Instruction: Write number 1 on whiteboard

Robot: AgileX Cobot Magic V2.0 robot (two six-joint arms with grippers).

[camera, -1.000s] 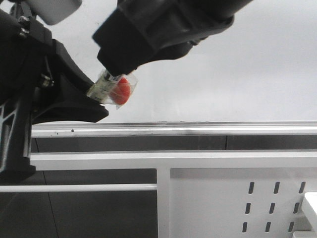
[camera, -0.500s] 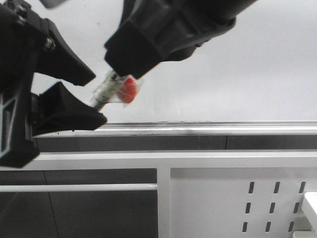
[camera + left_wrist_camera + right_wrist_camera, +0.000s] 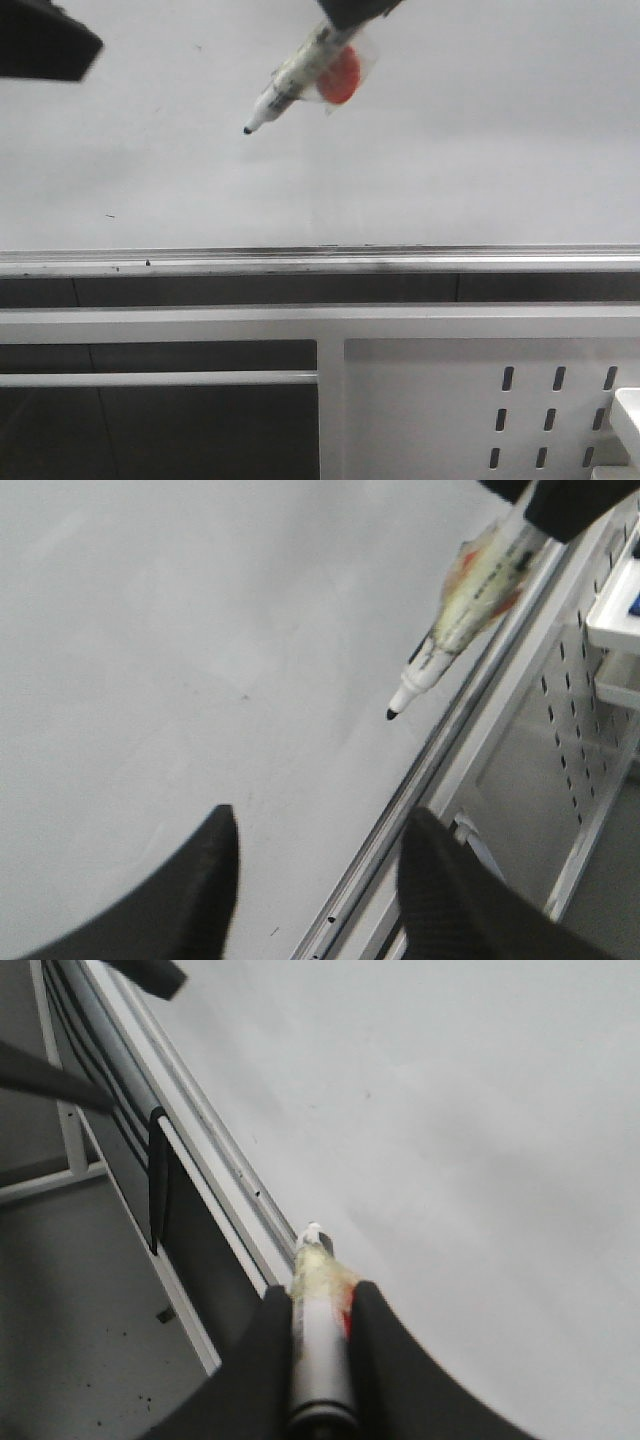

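Observation:
The whiteboard (image 3: 480,150) fills the upper part of the front view, and no number 1 is in view on it. A white marker pen (image 3: 290,80) with tape and a red disc (image 3: 340,80) on it slants down to the left, its black nib bare just off the board. My right gripper (image 3: 318,1300) is shut on the marker's barrel (image 3: 318,1350) and shows only at the top edge (image 3: 350,8) of the front view. Well apart from the marker (image 3: 470,600), my left gripper (image 3: 320,815) is open and empty, seen at the upper left (image 3: 45,45).
A silver rail (image 3: 400,260) runs along the board's lower edge. Below it are a white frame bar (image 3: 200,322) and a white perforated panel (image 3: 480,410). A white box corner (image 3: 628,415) sits at the far right.
The left gripper has drawn away up and to the left from the marker's end. The right gripper has lifted the marker up and to the right, and its nib now shows.

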